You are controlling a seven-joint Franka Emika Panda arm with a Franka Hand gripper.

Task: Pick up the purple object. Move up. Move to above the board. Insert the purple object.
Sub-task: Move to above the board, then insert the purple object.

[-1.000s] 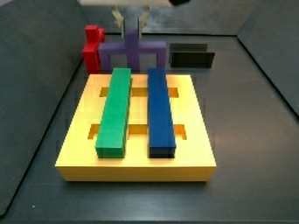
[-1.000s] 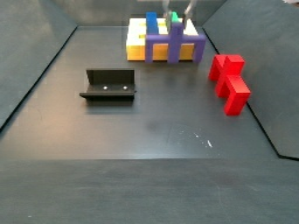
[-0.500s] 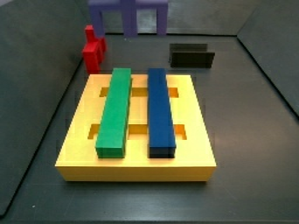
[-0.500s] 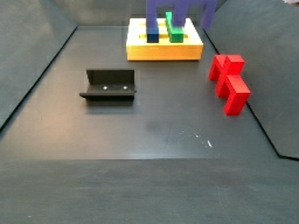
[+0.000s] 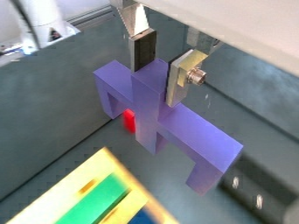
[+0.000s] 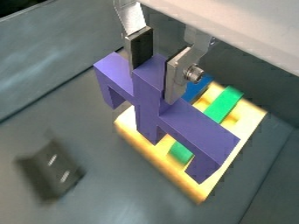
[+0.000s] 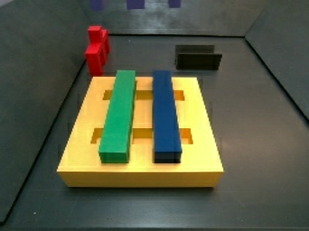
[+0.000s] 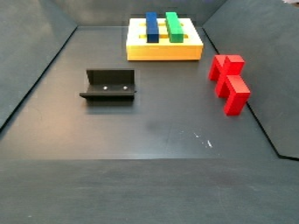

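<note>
Purple object point(image 6: 158, 101) clamped by its ridge in gripper point(image 6: 159, 59), high above board point(image 8: 163, 51); needs centring across both bars before descending.

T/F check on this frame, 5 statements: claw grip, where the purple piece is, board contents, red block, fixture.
1. The claw is shut on the purple object, fingers on its central ridge. True.
2. The purple object already sits in the board. False: in both wrist views it hangs in the air, clear of the board; in a side view only its leg tips show at the upper edge.
3. The board carries a green bar and a blue bar side by side. True.
4. The red block lies on the board. False: it stands on the floor, apart from the board.
5. The fixture is holding a piece. False: nothing sits in it.
</note>
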